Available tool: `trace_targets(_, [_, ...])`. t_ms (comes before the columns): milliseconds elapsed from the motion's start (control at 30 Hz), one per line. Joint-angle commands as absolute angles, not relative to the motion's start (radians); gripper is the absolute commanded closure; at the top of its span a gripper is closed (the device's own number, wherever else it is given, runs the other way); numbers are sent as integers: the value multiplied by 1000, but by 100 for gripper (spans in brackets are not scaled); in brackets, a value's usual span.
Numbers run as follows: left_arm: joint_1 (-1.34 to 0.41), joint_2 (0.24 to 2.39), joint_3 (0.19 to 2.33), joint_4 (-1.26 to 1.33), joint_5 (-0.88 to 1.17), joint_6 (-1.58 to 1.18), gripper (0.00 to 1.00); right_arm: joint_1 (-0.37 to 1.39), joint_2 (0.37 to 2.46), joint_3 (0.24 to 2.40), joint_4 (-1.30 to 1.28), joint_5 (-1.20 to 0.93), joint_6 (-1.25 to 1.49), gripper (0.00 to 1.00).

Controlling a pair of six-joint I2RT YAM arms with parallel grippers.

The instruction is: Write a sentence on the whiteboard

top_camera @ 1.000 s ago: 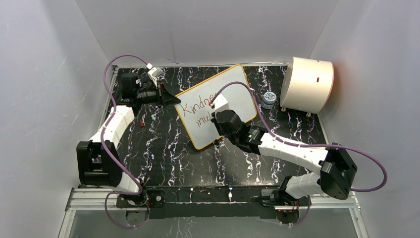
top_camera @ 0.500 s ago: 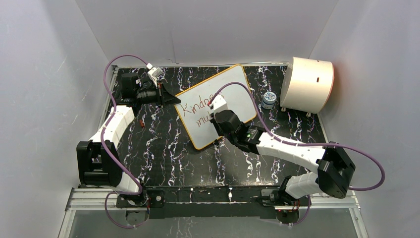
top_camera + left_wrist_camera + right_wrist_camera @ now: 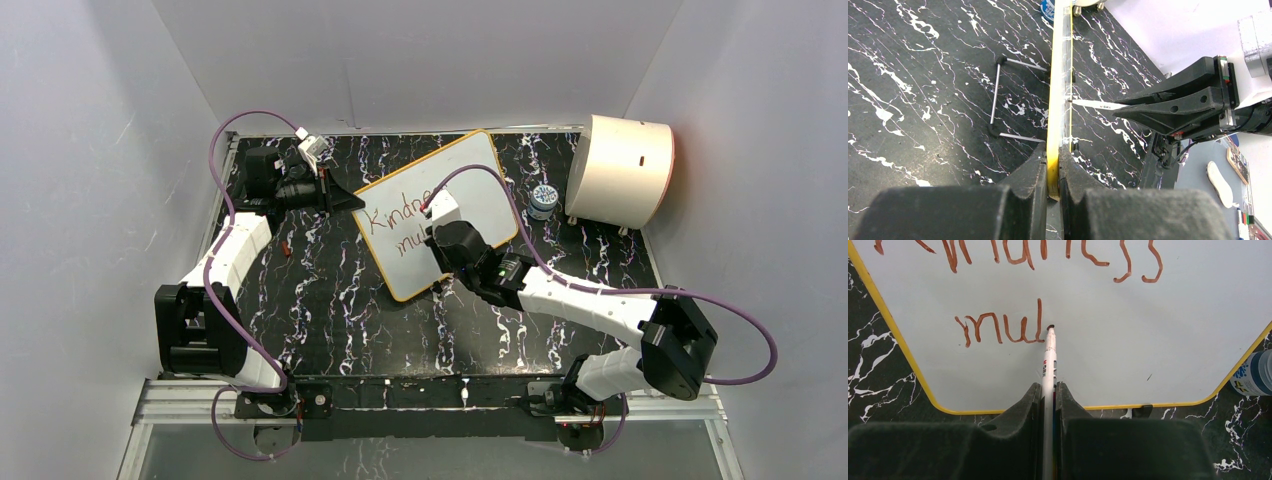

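Observation:
The whiteboard (image 3: 480,180) stands tilted on the mat, white with a yellow rim. My left gripper (image 3: 352,200) is shut on its left edge; the left wrist view shows the rim (image 3: 1058,100) edge-on between the jaws of the left gripper (image 3: 1053,155). My right gripper (image 3: 445,250) is shut on a white marker (image 3: 1049,360) and hides part of the board from above. The sentence (image 3: 1003,330) is in dark red, "Kindness" above and "mul" below. The marker's tip touches the board just right of "mul". The marker (image 3: 1093,104) also shows in the left wrist view.
A cream half-cylinder drum (image 3: 625,170) stands at the back right. A small blue-and-white bottle (image 3: 543,200) sits between it and the board. Thin metal stand legs (image 3: 995,95) rest behind the board. A small red item (image 3: 287,247) lies on the black marbled mat (image 3: 340,300).
The right arm has barely moved with the marker. The left gripper and the board have not moved.

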State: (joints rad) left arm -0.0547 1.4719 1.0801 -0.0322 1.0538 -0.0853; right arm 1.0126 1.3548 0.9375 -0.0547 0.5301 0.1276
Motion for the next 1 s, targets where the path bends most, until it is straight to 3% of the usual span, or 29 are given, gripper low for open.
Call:
trace_targets(0, [-103, 1518, 1043, -164, 1005, -5, 100, 996, 1343, 946, 2, 576, 130, 100])
trace_targets(967, [-104, 1524, 1050, -183, 992, 26, 100, 988, 1309, 952, 23, 508, 103, 100])
